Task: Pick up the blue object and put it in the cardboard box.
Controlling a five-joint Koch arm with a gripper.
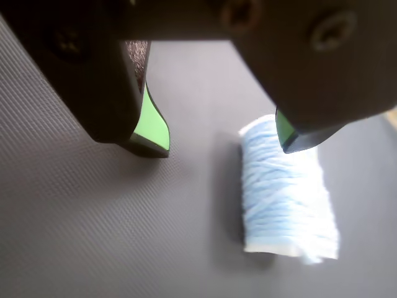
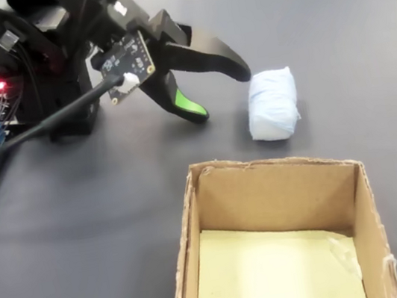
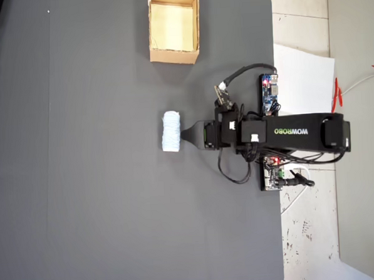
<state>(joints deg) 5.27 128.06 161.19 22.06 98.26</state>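
Released gripper hovers at the blue roll, centre-right of the wrist view; ungrasped, box empty.

Pale-blue ribbed roll, seemingly whitish

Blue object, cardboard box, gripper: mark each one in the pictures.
blue object (image 2: 273,103), fixed view, middle of its wound side.
cardboard box (image 2: 281,196), fixed view, inner face of its far wall.
gripper (image 1: 223,143), wrist view, midway between the two green-padded fingertips, which stand apart.
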